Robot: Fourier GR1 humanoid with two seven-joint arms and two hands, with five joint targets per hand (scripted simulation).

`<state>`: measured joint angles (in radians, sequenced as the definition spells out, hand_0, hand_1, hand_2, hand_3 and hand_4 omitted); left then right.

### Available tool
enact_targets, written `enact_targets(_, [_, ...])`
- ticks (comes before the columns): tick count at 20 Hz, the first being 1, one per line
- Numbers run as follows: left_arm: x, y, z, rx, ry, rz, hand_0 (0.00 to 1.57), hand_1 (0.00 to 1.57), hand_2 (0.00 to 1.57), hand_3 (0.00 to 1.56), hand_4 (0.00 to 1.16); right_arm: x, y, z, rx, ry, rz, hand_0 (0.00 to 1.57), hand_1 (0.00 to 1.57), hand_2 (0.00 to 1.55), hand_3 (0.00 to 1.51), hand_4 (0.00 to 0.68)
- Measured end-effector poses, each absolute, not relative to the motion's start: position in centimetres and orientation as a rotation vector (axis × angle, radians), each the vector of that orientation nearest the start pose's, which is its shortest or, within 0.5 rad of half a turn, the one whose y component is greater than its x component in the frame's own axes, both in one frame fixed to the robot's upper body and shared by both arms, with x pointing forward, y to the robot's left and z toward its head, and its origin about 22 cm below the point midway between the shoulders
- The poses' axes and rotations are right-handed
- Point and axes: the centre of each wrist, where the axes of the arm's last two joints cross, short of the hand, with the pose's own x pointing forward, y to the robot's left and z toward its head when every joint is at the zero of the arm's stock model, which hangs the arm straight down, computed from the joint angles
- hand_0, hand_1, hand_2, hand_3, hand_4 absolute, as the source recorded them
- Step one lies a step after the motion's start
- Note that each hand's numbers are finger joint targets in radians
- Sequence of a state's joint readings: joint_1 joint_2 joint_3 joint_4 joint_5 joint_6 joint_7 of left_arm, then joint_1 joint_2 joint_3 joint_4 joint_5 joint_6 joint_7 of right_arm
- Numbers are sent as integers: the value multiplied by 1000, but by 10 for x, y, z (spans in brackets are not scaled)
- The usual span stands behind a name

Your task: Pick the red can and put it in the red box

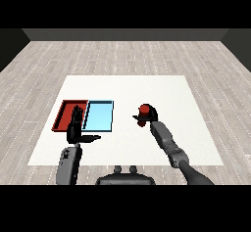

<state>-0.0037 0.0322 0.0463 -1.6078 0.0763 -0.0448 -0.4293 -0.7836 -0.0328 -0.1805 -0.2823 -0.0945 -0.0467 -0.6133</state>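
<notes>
1. Head view, looking down and forward across a white table (127,86) set on a grey plank floor.
2. Red can (144,110): upright, right of the table's middle, well in from the right edge and about midway between the near and far edges.
3. Right hand (148,115): black, at the end of a grey forearm coming in from the lower right corner, curled round the can, with fingers showing on both its sides and only the red top clearly visible.
4. Hard to tell whether the can rests on the table or hangs just above it.
5. Left hand (75,128): upright near the table's near-left corner, fingers straight and pointing away, thumb stuck out to the right, holding nothing.
6. Red tray (62,111): the target, toward the left edge, partly hidden behind the left hand.
7. Light blue tray (99,116): touching the red tray on its right side, between it and the can.
8. Handling, as a judgement: likely light, stiff and smooth-walled, so prone to slipping or tipping if held near the top.
9. Best hold: round the middle of the side wall, thumb opposite the fingers, can kept upright.
10. Remaining: carrying leftward past the blue tray to the red one.
</notes>
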Motion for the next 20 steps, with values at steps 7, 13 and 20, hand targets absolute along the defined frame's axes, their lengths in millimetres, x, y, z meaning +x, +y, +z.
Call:
enact_targets(7, [241, 245, 20, -58, -2039, 21, 0, 0, 0, 0, 0, 382, -180, -49, 61, -1686, 62, 1424, 1424, 1432, 1370, 616])
enact_targets(13, [242, 232, 15, -82, -2030, -12, 0, 0, 0, 0, 0, 387, -177, -26, 52, -1786, 87, 1445, 1445, 1432, 1377, 630])
enact_targets(20, [250, 208, 26, -122, -1991, -51, 0, 0, 0, 0, 0, 376, -173, 7, 88, -1872, 82, 1454, 1454, 1433, 1386, 655])
